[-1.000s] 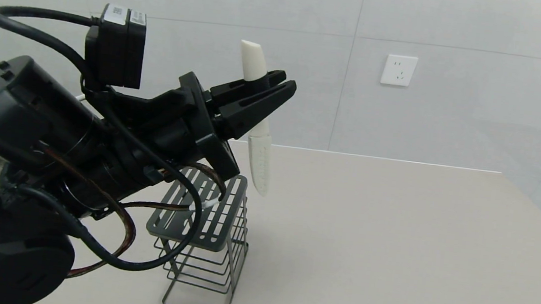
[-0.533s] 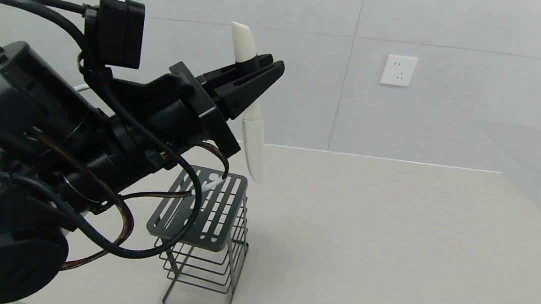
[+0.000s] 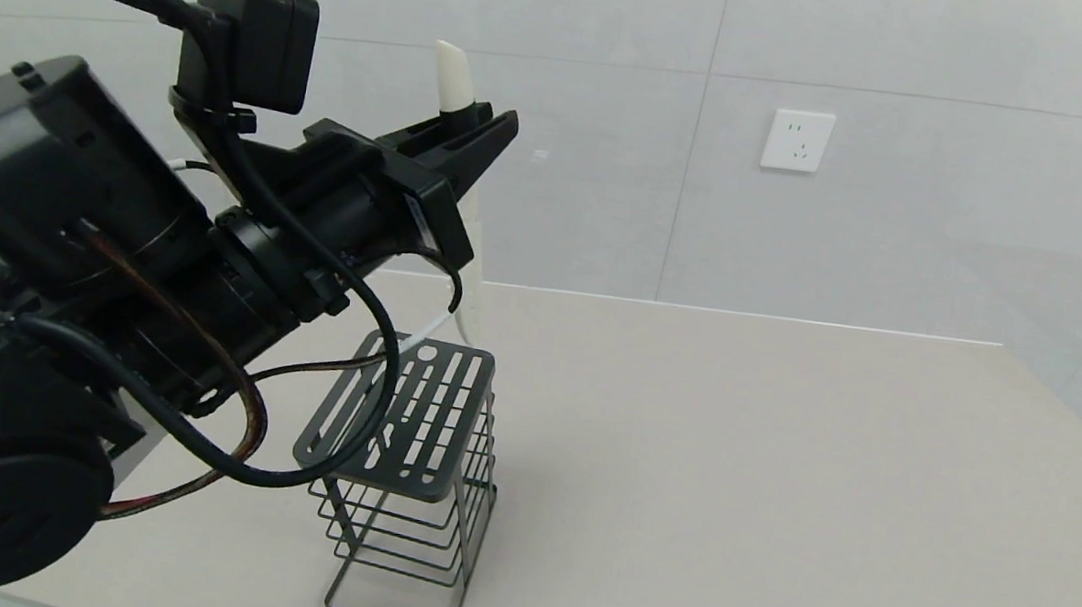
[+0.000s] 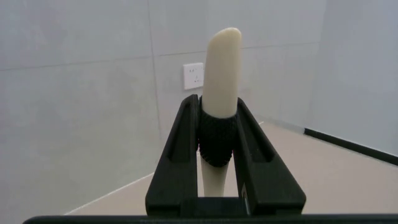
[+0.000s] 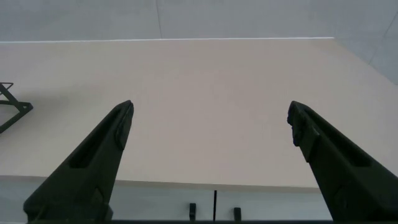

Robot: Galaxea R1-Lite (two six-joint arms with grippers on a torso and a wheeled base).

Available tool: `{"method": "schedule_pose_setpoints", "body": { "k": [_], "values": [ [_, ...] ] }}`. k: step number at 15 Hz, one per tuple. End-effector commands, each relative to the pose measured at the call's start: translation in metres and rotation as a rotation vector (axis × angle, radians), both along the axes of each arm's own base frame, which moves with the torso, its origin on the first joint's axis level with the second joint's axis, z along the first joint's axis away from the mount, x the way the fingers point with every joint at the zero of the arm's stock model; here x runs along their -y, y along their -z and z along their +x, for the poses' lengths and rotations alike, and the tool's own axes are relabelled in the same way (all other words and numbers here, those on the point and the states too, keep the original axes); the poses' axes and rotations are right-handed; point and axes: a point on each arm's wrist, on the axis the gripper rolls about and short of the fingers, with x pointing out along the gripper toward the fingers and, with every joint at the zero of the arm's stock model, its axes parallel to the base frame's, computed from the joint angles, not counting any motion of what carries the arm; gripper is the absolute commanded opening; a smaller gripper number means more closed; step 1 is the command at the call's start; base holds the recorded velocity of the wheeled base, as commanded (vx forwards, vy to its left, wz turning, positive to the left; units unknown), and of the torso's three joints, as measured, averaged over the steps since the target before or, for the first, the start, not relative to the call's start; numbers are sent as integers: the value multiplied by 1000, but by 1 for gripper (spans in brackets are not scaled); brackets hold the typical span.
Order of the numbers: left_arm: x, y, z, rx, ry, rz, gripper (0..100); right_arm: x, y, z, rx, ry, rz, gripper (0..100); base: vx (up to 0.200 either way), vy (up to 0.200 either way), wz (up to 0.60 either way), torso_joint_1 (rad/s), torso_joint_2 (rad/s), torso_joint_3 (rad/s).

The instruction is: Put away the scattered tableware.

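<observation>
Above the far edge of a dark wire knife rack (image 3: pixel 419 411), the robot's left gripper (image 3: pixel 479 131) pinches a white knife (image 3: pixel 450 78) by its handle, the black fingers pressed hard against either side of it a little below the rounded butt. The knife's long axis stands close to upright, tipped only slightly, with the handle up and the blade pointing down. Its tip hangs just over the back rim of the rack's slotted top plate, near it but apart from it. From the head camera the blade shows as a thin sliver, which suggests its flat runs roughly along the slots; whether the tip sits over an opening or over a bar cannot be told.

The knife is already in the fingers, so the coming move looks to turn on that small gap between tip and plate: a shift toward the robot to find a slot, then a straight drop along the blade's own line. The right gripper (image 5: pixel 210 112) is held level in front of the beige table (image 3: pixel 785 470) with its fingers spread wide and nothing between them, well apart from the rack, leaving the left arm plainly the one placed for the job.
</observation>
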Motion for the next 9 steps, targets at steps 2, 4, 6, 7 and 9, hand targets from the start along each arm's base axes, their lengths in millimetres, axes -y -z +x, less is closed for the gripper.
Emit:
{"method": "schedule_pose_setpoints", "body": {
  "k": [2, 4, 6, 7, 9],
  "values": [
    [-1, -6, -2, 24, -13, -1, 0, 0, 0, 0, -2, 0, 0, 100, 0, 0, 0, 0, 0, 0],
    [-2, -8, -1, 32, -11, 1, 0, 0, 0, 0, -2, -1, 0, 100, 0, 0, 0, 0, 0, 0],
    [-3, -7, -3, 40, -24, 6, 0, 0, 0, 0, -2, -1, 0, 100, 0, 0, 0, 0, 0, 0],
    [-4, -4, -5, 53, -43, 25, 0, 0, 0, 0, -2, 0, 0, 100, 0, 0, 0, 0, 0, 0],
    [-6, 7, -7, 36, -63, 41, 0, 0, 0, 0, -2, 0, 0, 100, 0, 0, 0, 0, 0, 0]
  ]
}}
